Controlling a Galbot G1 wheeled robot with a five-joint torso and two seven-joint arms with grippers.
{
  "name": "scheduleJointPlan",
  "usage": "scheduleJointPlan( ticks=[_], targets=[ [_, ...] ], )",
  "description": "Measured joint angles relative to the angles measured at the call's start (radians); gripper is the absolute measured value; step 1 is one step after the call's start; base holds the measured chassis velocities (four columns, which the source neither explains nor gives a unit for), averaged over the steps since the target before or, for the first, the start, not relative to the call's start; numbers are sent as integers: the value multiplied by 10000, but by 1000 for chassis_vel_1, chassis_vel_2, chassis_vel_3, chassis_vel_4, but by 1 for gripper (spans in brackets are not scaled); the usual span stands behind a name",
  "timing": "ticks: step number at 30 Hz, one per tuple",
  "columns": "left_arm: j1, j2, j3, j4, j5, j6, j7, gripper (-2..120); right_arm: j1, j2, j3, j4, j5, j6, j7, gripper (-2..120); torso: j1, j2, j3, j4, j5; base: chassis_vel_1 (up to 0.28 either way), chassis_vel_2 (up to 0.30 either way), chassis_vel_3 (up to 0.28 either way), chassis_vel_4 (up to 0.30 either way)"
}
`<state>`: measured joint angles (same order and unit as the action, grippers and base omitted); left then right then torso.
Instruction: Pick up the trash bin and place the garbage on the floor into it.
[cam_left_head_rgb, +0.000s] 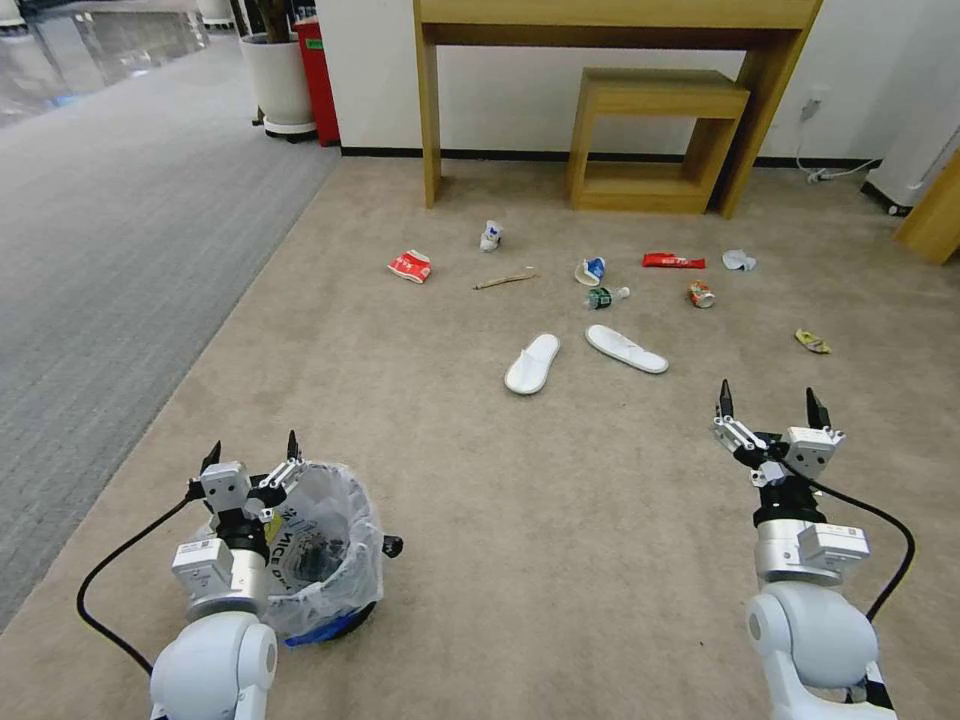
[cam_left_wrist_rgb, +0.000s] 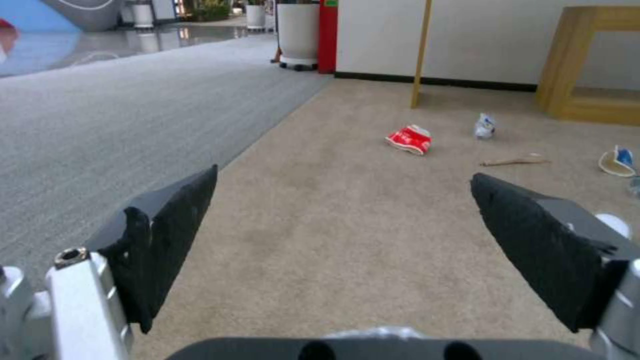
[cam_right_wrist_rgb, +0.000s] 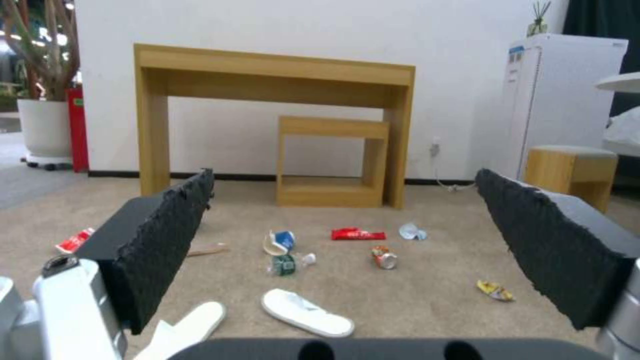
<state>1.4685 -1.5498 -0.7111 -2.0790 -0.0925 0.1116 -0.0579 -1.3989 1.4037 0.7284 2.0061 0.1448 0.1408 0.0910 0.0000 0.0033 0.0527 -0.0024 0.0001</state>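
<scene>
The trash bin (cam_left_head_rgb: 325, 550), lined with a crinkly white bag, stands on the beige floor (cam_left_head_rgb: 560, 500) at the near left. My left gripper (cam_left_head_rgb: 252, 455) hovers open at the bin's left rim with nothing between its fingers (cam_left_wrist_rgb: 173, 220). My right gripper (cam_left_head_rgb: 772, 400) is open above bare carpet at the near right. The garbage lies farther off: two white slippers (cam_left_head_rgb: 532, 363) (cam_left_head_rgb: 626, 348), a red-white carton (cam_left_head_rgb: 411, 266), paper cups (cam_left_head_rgb: 591, 270), a green bottle (cam_left_head_rgb: 603, 297), a stick (cam_left_head_rgb: 504, 281), a red wrapper (cam_left_head_rgb: 673, 261), an orange can (cam_left_head_rgb: 701, 294), a tissue (cam_left_head_rgb: 738, 260) and a yellow wrapper (cam_left_head_rgb: 812, 341).
A tall wooden table (cam_left_head_rgb: 610, 20) and a low wooden shelf (cam_left_head_rgb: 655, 135) stand against the far wall. Grey ribbed carpet (cam_left_head_rgb: 120, 230) runs along the left. A white planter (cam_left_head_rgb: 275, 80) and a red box stand at the far left, and a cable lies at the far right.
</scene>
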Motion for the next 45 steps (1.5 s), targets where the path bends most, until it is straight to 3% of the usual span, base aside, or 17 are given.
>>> scheduleJointPlan(
  ticks=[21,39,45],
  targets=[
    [49,90,-32,14,32,-44,-23,100,-74,-1,13,21,-20,186,-9,100,0,-1,0,1,-3,83,88,-87,-80],
    [62,407,-3,133,-120,174,-235,100,-106,-183,101,-11,390,277,150,100,0,0,0,0,-1,3,7,-3,-6],
    [41,616,111,195,-372,631,-505,100,-148,-247,109,-13,369,199,221,100,0,-1,0,0,-1,0,0,0,0]
  ],
)
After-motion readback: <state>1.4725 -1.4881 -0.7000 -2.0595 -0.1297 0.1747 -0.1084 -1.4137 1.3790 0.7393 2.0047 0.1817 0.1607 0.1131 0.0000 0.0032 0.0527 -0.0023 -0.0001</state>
